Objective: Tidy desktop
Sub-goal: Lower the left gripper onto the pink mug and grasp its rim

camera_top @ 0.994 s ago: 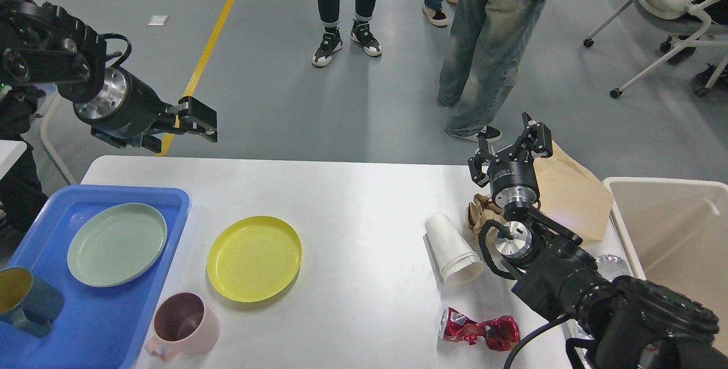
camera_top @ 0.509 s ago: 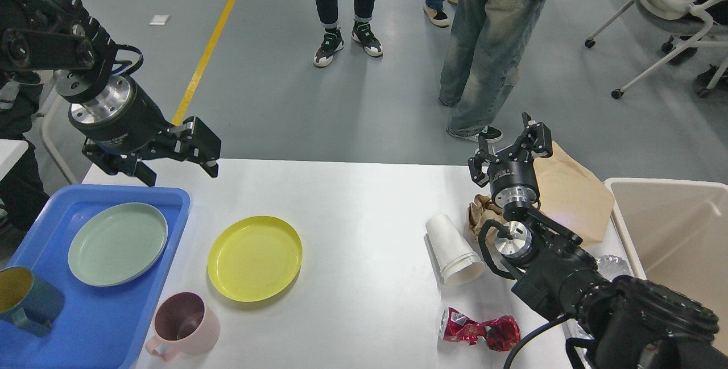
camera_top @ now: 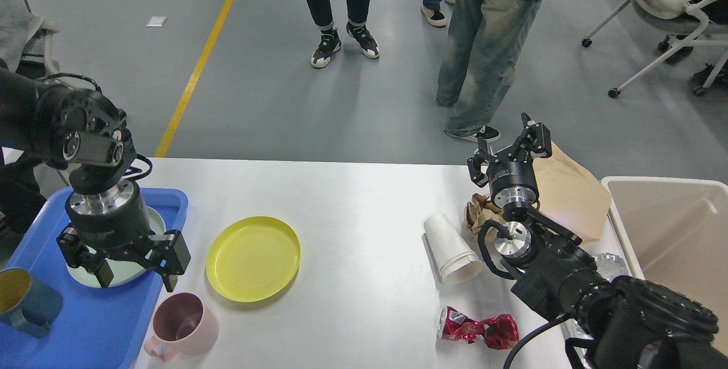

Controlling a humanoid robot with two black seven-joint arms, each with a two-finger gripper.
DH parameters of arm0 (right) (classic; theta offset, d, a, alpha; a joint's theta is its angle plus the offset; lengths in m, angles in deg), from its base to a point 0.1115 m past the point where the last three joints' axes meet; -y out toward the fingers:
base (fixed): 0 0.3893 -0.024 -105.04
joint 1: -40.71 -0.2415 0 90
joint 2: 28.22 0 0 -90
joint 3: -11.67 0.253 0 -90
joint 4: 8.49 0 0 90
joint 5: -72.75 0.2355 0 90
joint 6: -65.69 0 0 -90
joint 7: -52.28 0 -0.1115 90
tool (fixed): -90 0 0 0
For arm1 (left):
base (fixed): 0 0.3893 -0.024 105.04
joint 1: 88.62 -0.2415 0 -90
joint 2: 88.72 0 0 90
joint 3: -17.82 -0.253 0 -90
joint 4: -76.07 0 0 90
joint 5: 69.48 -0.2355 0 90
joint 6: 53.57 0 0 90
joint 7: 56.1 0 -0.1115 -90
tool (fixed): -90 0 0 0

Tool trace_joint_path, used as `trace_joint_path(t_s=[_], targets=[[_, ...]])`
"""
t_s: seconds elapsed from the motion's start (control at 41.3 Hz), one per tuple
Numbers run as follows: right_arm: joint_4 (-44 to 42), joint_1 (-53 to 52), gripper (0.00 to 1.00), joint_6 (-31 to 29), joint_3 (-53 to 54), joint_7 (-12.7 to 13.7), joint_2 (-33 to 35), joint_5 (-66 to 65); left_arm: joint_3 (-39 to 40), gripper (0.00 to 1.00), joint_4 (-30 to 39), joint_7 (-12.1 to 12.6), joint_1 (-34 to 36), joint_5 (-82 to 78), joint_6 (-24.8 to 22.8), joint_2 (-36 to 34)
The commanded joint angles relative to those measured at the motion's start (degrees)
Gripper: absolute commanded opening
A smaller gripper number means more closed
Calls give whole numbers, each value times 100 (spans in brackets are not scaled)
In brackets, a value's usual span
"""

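The white desktop (camera_top: 352, 198) holds a yellow plate (camera_top: 253, 258), a pink mug (camera_top: 182, 326), a white paper cup (camera_top: 452, 249) lying on its side, a crushed red can (camera_top: 478, 330), crumpled brown paper (camera_top: 482, 214) and a brown paper bag (camera_top: 571, 193). My left gripper (camera_top: 136, 275) points down, open and empty, over the right edge of the blue tray (camera_top: 96, 323), just above the pink mug. My right gripper (camera_top: 509, 144) is raised at the far right, open and empty, in front of the paper bag.
The blue tray carries a pale green plate (camera_top: 122, 269), mostly hidden by my left wrist, and a dark blue mug (camera_top: 25, 301). A beige bin (camera_top: 677, 232) stands at the right edge. Crumpled foil (camera_top: 611, 264) lies beside it. People stand beyond the far edge.
My left arm has swung down and toward me, from above the table's far left corner to over the tray's right edge, now pointing downward. The right arm has not moved.
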Motion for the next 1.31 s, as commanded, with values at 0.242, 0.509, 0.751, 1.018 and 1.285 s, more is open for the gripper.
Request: trace_joint_path(t_s=[0.242,0.509,0.751,1.018,1.285], targets=[[2,-1,100,0,0,0,0,0,18,92,167,589,-685,4,1280,19],[-7,-1,100,0,0,0,8,0,53,92,167,606,-1247,66,2010,-16],[-7,8,100,0,0,0,0,0,229,92,150,598,-1731,162,2703,-139],[-7,8,100,0,0,0,0,0,273,92,124,598,-2021,330,3135,-183],[-7,8,100,0,0,0,8,0,431,91,106,598,-2381,356,3653,-183]])
